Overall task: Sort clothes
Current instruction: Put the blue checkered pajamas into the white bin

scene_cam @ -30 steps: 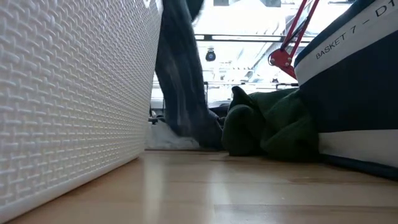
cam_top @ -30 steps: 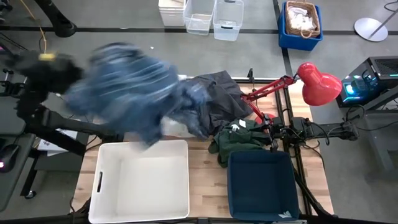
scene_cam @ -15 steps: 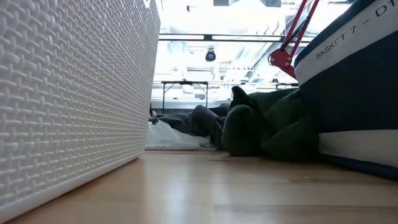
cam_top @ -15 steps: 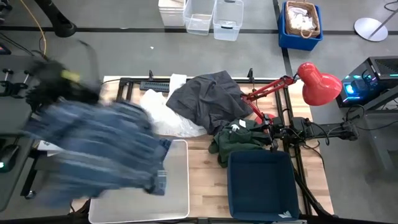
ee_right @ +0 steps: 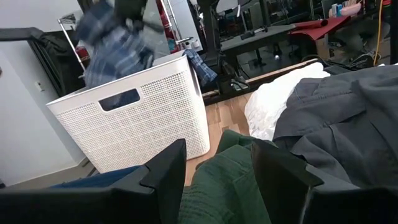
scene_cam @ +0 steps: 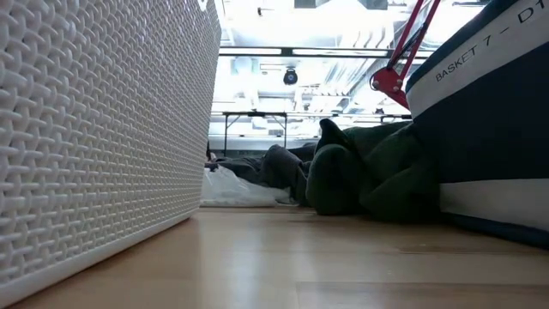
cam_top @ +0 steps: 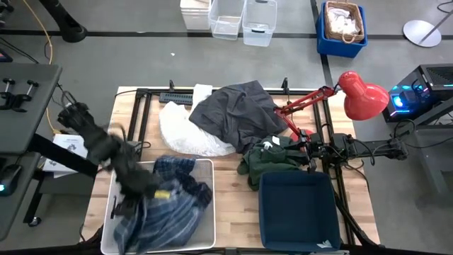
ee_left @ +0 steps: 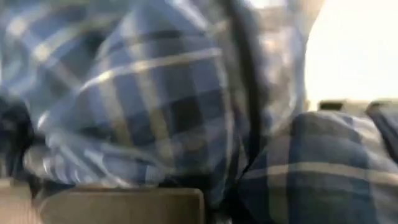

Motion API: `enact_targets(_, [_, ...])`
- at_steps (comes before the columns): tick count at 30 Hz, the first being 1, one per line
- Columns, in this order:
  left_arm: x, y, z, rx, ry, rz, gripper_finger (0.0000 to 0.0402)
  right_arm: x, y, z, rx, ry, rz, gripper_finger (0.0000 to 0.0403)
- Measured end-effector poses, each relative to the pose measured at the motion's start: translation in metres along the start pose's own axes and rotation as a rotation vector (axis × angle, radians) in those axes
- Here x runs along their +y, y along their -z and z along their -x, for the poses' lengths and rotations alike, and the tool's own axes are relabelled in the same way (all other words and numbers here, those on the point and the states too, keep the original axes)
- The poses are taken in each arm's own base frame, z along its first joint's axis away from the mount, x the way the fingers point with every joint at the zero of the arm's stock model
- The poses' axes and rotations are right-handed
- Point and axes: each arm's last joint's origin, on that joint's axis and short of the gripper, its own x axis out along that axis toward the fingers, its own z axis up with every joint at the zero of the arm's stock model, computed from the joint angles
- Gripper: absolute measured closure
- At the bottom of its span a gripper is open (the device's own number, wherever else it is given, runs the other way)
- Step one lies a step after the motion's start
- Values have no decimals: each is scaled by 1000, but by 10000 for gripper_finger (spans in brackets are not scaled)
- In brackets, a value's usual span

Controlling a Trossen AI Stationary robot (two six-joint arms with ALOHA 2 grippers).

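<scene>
The blue-and-white plaid shirt lies bunched in the white basket at the near left. My left gripper is over that basket, shut on the shirt; it also shows in the right wrist view. The dark grey garment lies on the white ones at the far middle. The dark green garment lies beside the navy basket. My right gripper is open just above the green garment. My left gripper holds the plaid shirt from above, pointing down into the white basket. The cloth fills its wrist view and hides the fingers. A bunch of the shirt hangs under the gripper above the rim. The rest lies in the basket, one end over the far rim.
A red lamp and its arm reach over the table's far right. A black frame runs along the far edge. Beyond the table stand clear bins and a blue crate. Bare wood lies between the baskets.
My left gripper has swung the plaid shirt from above the pile at the far middle toward the table's left and near edges, then down into the white basket. The shirt, spread out in the air before, now lies bunched there. The white garments now show.
</scene>
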Motion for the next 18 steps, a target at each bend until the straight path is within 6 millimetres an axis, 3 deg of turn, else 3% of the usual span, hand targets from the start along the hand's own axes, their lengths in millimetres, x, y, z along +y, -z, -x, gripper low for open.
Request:
enact_targets(4, [9, 17, -49, 18, -172, 39, 376, 0, 0, 0, 0, 0, 0, 224])
enact_targets(9, [14, 29, -82, 51, -208, 37, 289, 0, 0, 0, 0, 0, 0, 224])
enact_targets(14, [11, 20, -71, 10, -162, 41, 205, 0, 0, 0, 0, 0, 0, 224])
enact_targets(18, [6, 6, -28, -133, -84, 62, 172, 0, 0, 0, 0, 0, 0, 224])
